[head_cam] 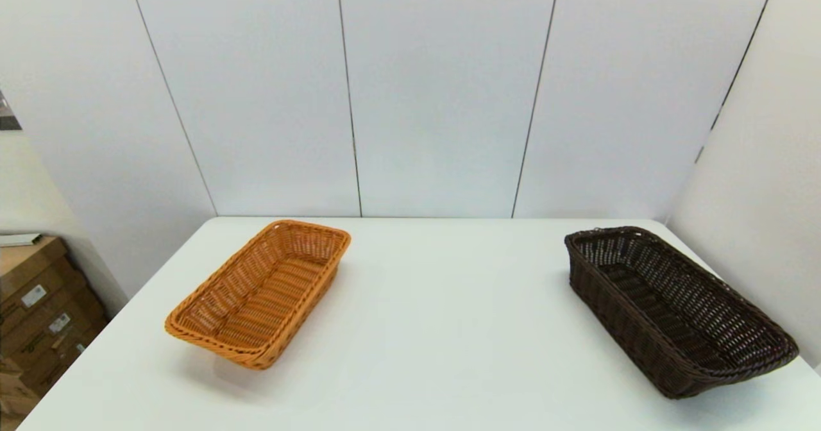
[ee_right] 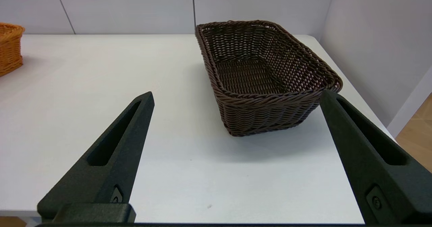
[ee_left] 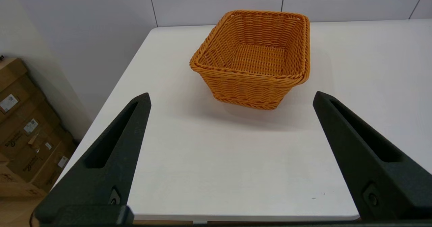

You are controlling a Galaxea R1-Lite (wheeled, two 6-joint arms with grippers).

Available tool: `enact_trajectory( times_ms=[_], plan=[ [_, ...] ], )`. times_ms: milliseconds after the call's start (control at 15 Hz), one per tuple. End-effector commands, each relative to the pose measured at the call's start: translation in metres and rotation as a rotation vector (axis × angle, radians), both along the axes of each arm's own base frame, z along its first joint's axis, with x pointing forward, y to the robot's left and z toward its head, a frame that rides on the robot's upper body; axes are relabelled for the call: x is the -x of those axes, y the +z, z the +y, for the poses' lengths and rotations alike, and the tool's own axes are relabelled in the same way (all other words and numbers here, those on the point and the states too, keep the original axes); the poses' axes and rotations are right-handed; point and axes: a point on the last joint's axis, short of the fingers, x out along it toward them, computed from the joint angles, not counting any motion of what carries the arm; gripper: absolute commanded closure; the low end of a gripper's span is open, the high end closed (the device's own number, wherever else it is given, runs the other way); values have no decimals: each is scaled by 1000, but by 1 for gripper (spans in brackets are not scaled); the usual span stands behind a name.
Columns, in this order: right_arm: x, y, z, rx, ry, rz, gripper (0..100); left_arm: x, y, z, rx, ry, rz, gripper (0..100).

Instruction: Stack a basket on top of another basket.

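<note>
The dark brown basket [head_cam: 673, 306] lies empty on the right side of the white table [head_cam: 436, 303], near the right edge. The orange-tan basket [head_cam: 260, 290] lies empty on the left side, well apart from it. Neither arm shows in the head view. My left gripper [ee_left: 231, 97] hovers open near the table's front edge, short of the orange-tan basket [ee_left: 253, 59]. Likewise open and back from the front edge, my right gripper [ee_right: 236, 95] faces the dark brown basket [ee_right: 263, 75], with the orange-tan basket [ee_right: 10, 48] far off to one side.
Cardboard boxes [head_cam: 38, 309] are stacked on the floor beyond the table's left edge. White wall panels [head_cam: 436, 91] close the back, and a wall [head_cam: 757, 181] runs close along the table's right side.
</note>
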Motion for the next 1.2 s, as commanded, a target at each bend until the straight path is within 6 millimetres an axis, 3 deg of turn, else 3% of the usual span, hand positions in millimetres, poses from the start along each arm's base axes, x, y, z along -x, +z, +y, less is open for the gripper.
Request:
enact_trajectory(
  times_ms=[67, 1200],
  plan=[
    [0, 0, 0, 0, 1, 1, 0, 0, 0, 0, 0, 0, 0, 0],
    [0, 0, 0, 0, 0, 1, 0, 0, 0, 0, 2, 1, 0, 0]
  ],
)
